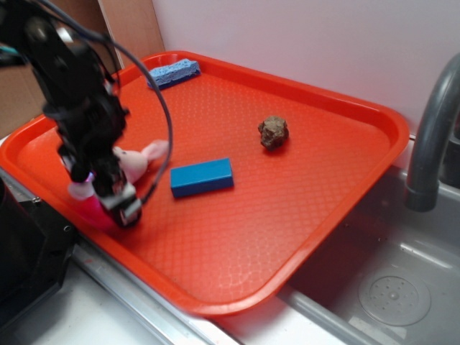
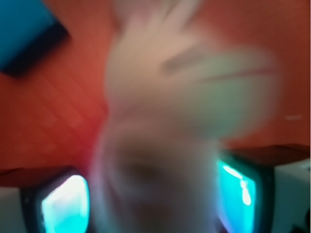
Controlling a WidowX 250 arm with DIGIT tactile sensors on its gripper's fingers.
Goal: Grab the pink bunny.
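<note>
bunny (image 1: pixel 136 162) pink | tray (image 1: pixel 287 215) orange, textured | block (image 1: pixel 202 177) blue

Arm (image 1: pixel 68 79): matte black housings, black cables looping along its 3 o'clock side. End effector (image 1: pixel 108 188): black fingers (image 1: pixel 128 208) with pale pads; in the blurred wrist view these appear cyan-lit.

We see a plain pale wall (image 1: pixel 302 43) behind the scene, with a wooden panel (image 1: pixel 133 29) at its left. At right, a grey faucet (image 1: pixel 431 136) curves over a metal sink (image 1: pixel 388 280), evenly lit.
</note>
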